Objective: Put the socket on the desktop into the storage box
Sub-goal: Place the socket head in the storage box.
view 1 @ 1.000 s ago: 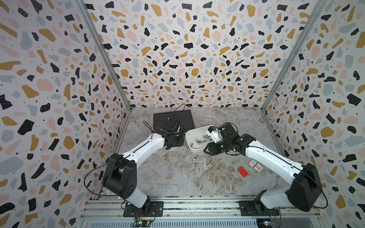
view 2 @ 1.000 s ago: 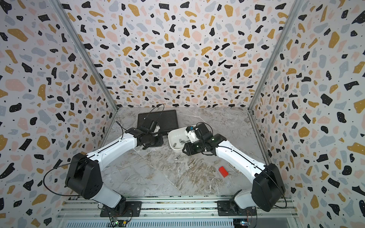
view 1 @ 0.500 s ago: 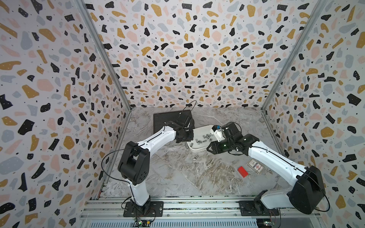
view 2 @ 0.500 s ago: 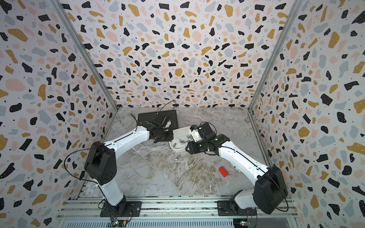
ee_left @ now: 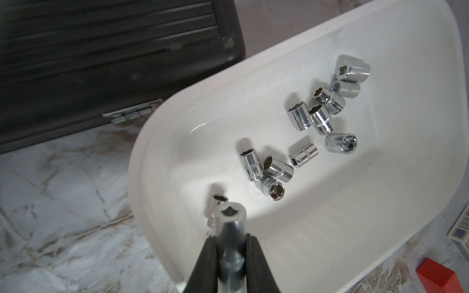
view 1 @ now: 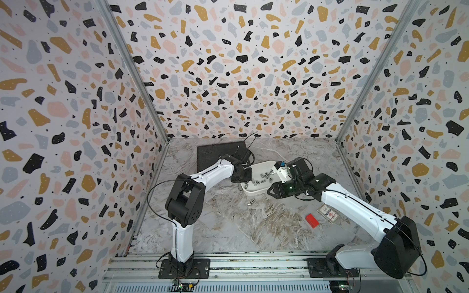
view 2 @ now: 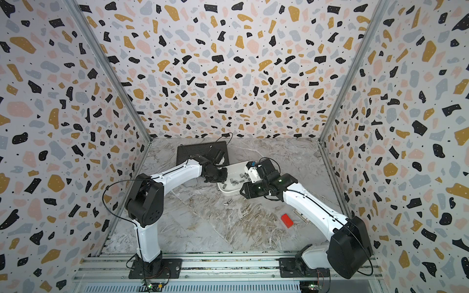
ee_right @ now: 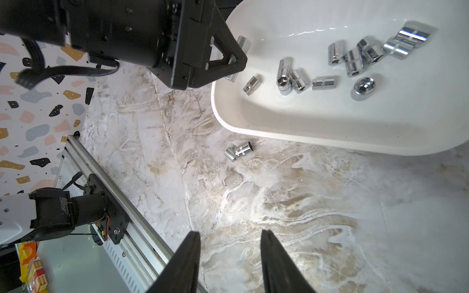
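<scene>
The white storage box [view 1: 253, 193] lies on the marble desktop [view 1: 228, 228], with several chrome sockets [view 1: 264, 175] inside. My left gripper [ee_left: 230, 239] is shut on one chrome socket [ee_left: 231, 220], held just above the box's left end; both top views show that gripper [view 2: 220, 177] at the box's rim. My right gripper [ee_right: 230, 232] hangs open and empty over the desktop, just in front of the box [ee_right: 304, 142]. Two small sockets [ee_right: 239, 151] lie touching on the desktop before the box, also visible in a top view as sockets [view 1: 251, 202].
A black ribbed case [view 1: 220, 154] lies behind the box at the back left. A red block [view 1: 311, 220] and a small printed card box [view 1: 328, 211] sit on the desktop near the right arm. Terrazzo walls close three sides; a metal rail [view 1: 228, 263] runs along the front.
My left gripper has moved right from the black case's front edge to the box's left end. The right arm has barely moved.
</scene>
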You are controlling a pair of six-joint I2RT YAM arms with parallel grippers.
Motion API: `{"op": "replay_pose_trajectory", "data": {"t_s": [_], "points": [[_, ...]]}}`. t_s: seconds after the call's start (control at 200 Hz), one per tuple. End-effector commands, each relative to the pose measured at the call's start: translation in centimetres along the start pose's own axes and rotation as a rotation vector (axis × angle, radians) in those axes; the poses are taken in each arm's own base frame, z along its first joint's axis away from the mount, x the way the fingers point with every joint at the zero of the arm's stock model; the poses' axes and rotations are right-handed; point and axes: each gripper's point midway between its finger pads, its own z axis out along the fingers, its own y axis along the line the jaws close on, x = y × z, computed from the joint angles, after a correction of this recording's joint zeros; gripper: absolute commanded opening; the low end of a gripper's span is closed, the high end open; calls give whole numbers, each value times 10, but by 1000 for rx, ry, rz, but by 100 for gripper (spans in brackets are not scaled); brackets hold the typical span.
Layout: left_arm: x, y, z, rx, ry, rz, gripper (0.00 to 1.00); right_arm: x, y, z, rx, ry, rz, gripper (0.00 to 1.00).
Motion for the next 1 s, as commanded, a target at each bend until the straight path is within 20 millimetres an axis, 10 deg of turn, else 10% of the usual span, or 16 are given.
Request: {"op": "replay_pose_trajectory", "data": {"t_s": [0.0,0.516,0.991], "points": [[-9,-7,-2,-5,-23,10,4,-1,1,-10,0,-26,-1,44],[-6,-4,8,-29,-7,14,30,-2,-1,-9,-2,-28,7,44],[-15,-17,-18,9,-50,40,32,-1,-2,-10,3,-29,9,44]]}}
